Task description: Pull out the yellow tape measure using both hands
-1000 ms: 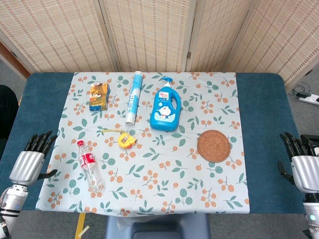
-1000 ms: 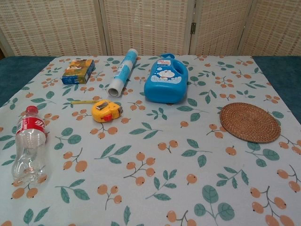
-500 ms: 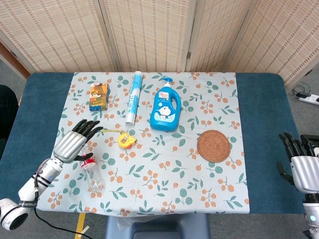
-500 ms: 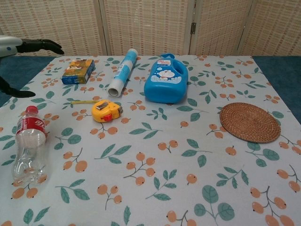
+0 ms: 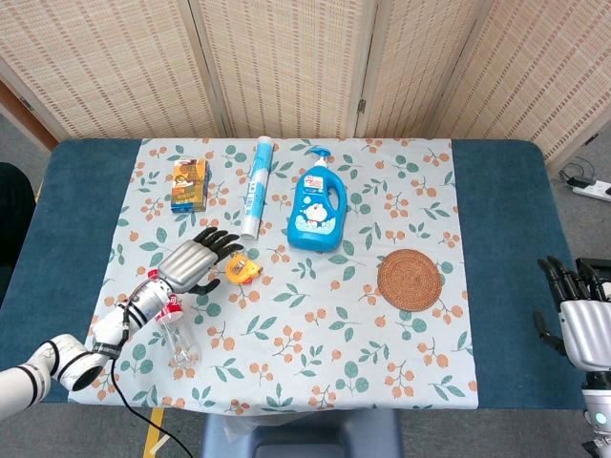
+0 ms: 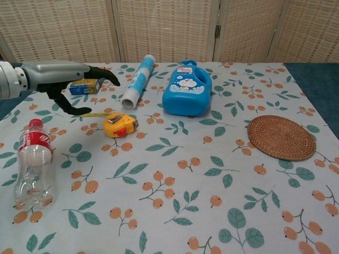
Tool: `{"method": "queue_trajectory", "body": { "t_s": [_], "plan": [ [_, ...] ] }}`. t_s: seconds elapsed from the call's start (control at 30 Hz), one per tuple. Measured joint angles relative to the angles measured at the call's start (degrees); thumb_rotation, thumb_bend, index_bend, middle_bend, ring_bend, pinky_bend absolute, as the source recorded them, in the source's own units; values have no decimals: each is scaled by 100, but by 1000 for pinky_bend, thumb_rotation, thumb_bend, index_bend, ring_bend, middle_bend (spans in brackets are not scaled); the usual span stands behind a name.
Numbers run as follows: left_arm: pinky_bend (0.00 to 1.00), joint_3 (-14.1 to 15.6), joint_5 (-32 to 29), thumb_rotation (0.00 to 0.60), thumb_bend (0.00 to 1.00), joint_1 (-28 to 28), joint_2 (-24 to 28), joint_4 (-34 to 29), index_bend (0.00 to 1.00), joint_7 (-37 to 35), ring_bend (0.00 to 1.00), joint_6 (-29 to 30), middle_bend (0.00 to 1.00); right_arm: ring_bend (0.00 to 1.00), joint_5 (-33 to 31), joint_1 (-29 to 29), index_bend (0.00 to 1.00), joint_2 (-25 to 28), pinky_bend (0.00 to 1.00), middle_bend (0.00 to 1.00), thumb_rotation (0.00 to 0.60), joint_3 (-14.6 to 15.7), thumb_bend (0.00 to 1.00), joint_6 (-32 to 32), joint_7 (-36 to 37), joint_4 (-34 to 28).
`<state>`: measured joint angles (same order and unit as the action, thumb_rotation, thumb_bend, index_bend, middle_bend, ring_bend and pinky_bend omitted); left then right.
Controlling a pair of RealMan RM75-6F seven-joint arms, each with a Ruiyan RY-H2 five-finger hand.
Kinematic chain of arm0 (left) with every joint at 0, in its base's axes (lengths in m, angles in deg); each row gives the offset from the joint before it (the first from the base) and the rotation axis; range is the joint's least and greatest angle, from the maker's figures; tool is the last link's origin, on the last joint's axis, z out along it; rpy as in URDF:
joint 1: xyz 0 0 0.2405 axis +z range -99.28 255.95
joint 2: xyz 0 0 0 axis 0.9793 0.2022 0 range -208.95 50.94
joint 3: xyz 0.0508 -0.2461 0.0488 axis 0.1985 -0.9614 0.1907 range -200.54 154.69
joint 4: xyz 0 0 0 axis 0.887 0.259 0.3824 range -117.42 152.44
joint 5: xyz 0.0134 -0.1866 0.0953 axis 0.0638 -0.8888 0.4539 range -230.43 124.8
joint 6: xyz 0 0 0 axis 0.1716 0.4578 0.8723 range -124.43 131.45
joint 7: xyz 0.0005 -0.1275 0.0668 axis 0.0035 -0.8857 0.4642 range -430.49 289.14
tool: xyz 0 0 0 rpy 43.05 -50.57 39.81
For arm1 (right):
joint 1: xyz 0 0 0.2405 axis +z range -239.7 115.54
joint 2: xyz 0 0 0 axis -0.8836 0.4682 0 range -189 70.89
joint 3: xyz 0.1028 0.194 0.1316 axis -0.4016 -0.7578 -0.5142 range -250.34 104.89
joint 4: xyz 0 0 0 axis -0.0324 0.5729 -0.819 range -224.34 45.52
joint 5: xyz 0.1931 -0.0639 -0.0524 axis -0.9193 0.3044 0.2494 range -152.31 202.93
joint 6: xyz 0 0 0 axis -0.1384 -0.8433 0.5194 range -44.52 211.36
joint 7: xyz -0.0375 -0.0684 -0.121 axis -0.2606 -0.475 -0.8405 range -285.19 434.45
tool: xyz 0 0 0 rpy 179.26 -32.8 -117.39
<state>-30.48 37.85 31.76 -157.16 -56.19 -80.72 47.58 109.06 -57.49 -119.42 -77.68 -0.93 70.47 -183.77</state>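
Head view shows the left hand (image 5: pixel 189 260) spread and empty at centre-left, fingers apart. The yellow tape measure (image 5: pixel 241 268) lies just right of its fingertips, untouched. The right hand (image 5: pixel 580 320) waits released at the lower-right edge.

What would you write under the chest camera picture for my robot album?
An open left robot hand hovers beside the yellow tape measure on a flowery tablecloth.

Yellow tape measure (image 6: pixel 119 125), leaf-patterned tablecloth (image 6: pixel 185 180)
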Motion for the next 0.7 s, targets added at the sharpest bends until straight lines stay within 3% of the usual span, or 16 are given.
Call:
{"method": "queue_trajectory", "body": {
  "t_s": [0.23, 0.7],
  "plan": [
    [0, 126, -314, 600, 487, -365, -251, 205, 157, 244, 58, -673, 103, 165, -47, -17, 62, -14, 0, 109, 600, 8, 486, 17, 59, 54],
    [0, 164, -934, 600, 487, -852, -787, 812, 111, 610, 39, -1402, 103, 169, -145, -54, 62, -31, 0, 110, 600, 14, 486, 45, 96, 109]
  ]
}}
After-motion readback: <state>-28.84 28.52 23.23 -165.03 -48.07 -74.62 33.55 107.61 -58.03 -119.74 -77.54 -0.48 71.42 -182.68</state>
